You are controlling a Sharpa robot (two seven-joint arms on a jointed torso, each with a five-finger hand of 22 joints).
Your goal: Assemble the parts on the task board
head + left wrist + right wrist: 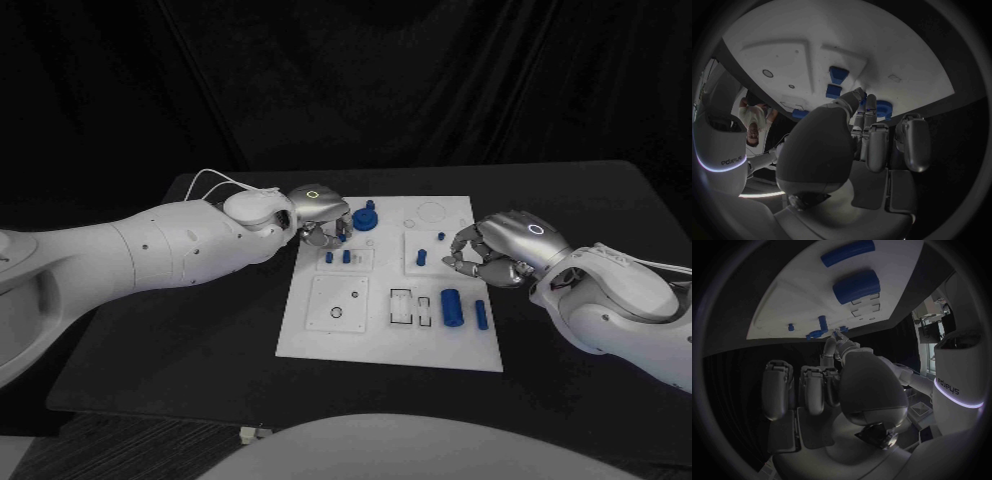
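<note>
From overhead, my left hand (pixel 320 212) curls over small blue plastic pegs (pixel 336 257) on the white rectangular task board (pixel 389 340), far left. Wrist views: its grip unclear; my right hand (pixel 856 385), fingers together, holds nothing visible.

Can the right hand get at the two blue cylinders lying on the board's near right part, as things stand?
Probably yes. The right hand hovers at the task board edge just beyond the two blue cylinders, nothing lies between them, and the left hand is away at the far left.
</note>
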